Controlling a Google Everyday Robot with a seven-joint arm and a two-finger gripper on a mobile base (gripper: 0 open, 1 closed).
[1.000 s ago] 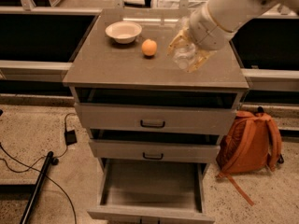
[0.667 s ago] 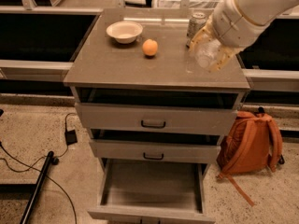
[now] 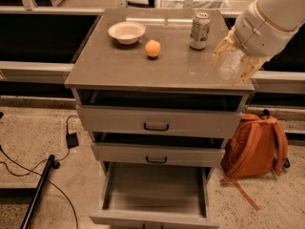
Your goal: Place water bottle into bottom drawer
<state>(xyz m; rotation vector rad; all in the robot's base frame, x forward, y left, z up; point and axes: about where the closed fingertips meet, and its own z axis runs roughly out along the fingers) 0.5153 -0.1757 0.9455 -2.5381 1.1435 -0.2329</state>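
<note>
Since the earlier frames, the arm (image 3: 267,20) has shifted to the right and slightly toward the front, carrying the tool (image 3: 227,71) from above the right-centre of the table (image 3: 119,66) to its front right corner. The soda can (image 3: 200,30), previously covered by the tool, is now fully exposed. All other items are unchanged in position.

Camera view:

1. Tool. The tool hangs at the front right corner of the table, partly past the right edge. Its two yellowish fingers (image 3: 220,49) are closed around the water bottle (image 3: 231,62), one on each side.
2. Water bottle. The bottle is held in the tool, tilted, with its lower end pointing down and to the left. It is above the table surface; contact with the surface cannot be determined. It is well apart from the bottom drawer (image 3: 155,187).
3. Table top. The soda can stands upright at the rear right. An orange (image 3: 153,48) lies near the middle, and a white bowl (image 3: 127,32) sits just behind and to the left of it. None of these touches another.
4. Drawers. The top drawer (image 3: 157,121) and the middle drawer (image 3: 157,154) are each pulled out slightly, with a dark gap showing above each front. The bottom drawer is pulled out furthest, and its flat grey floor is visible.
5. Floor. An orange backpack (image 3: 257,147) leans beside the right side of the cabinet. Black cables (image 3: 28,168) and a black pole (image 3: 38,192) lie at the left.
</note>
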